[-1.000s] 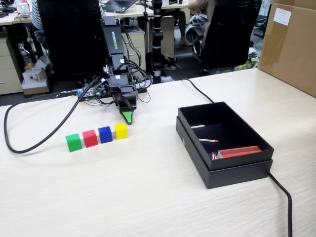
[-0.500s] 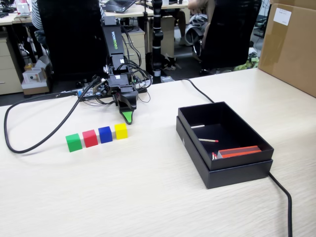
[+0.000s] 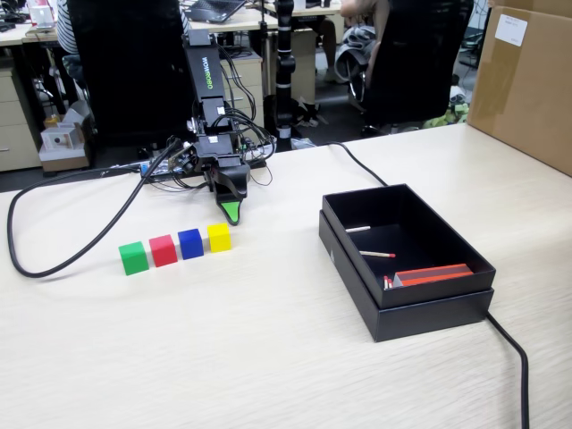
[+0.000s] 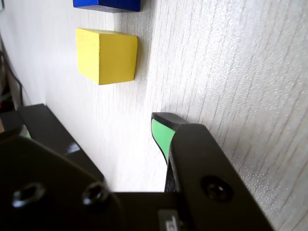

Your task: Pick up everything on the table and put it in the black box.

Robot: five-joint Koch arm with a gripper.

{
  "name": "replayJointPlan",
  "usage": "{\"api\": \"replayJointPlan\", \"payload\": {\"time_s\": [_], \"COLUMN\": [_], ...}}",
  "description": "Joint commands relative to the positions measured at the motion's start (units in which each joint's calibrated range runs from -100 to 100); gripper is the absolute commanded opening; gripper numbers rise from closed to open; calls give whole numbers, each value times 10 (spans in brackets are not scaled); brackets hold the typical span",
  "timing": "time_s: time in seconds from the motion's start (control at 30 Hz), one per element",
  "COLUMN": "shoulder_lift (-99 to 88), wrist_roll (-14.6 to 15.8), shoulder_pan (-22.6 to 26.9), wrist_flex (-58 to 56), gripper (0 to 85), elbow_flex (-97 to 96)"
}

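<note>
Four cubes stand in a row on the table (image 3: 268, 357): green (image 3: 132, 257), red (image 3: 163, 250), blue (image 3: 190, 243) and yellow (image 3: 219, 237). My gripper (image 3: 231, 213) points down at the table just behind the yellow cube, touching none of them. In the wrist view the gripper (image 4: 96, 115) is open, with bare table between its green-padded fingers (image 4: 161, 134). The yellow cube (image 4: 106, 55) lies ahead of the jaws, and the blue cube (image 4: 108, 4) shows at the top edge. The black box (image 3: 357, 290) sits to the right, with no cube inside.
Matchsticks (image 3: 376, 255) and a red-orange packet (image 3: 433, 274) lie in the box. A black cable (image 3: 63, 255) loops at the left, and another (image 3: 514, 357) runs past the box's right corner. A brown carton (image 3: 527, 80) stands at the back right.
</note>
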Motion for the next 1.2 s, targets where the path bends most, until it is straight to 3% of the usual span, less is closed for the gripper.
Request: {"api": "replayJointPlan", "payload": {"time_s": [0.0,0.7,1.17], "shoulder_lift": [-1,-1,11], "wrist_roll": [-5,-1,-14], "shoulder_pan": [0,-3,-44], "wrist_flex": [-33,-43,-487], "gripper": [496,484,476], "elbow_flex": [-9,1,387]}}
